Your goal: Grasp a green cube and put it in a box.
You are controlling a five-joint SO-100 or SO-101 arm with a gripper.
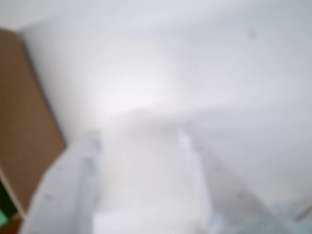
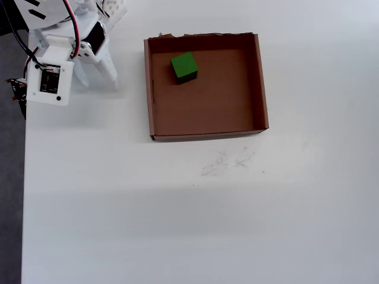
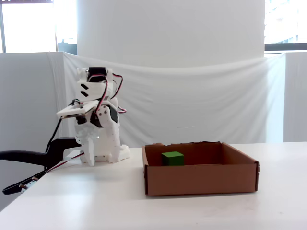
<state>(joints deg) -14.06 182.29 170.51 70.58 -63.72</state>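
1. The green cube (image 2: 184,67) sits on the floor of the box (image 2: 207,131), in the upper left part of it as the overhead view shows it, near the left wall and the ragged top edge but touching neither. In the fixed view the cube (image 3: 172,158) shows just above the box's front wall (image 3: 201,179), toward the left side.
2. Nothing holds the cube; it rests flat with a dark shadow along its lower side.
3. The box lies flat on the white table (image 2: 177,225), its opening up. Faint grey scuff marks (image 2: 228,161) lie on the table just below it in the overhead view.
4. The arm (image 2: 56,62) is folded up at the upper left corner of the overhead view, well apart from the box, with red and black wires running over it.
5. The gripper (image 2: 98,77) points down at the table beside the arm's base. In the overhead view its two white fingers (image 2: 110,72) stand apart with a gap between them and nothing in it.
6. The wrist view is badly blurred: two pale fingers (image 1: 63,190) over the white table, with a brown edge of the box (image 1: 24,126) at the left.
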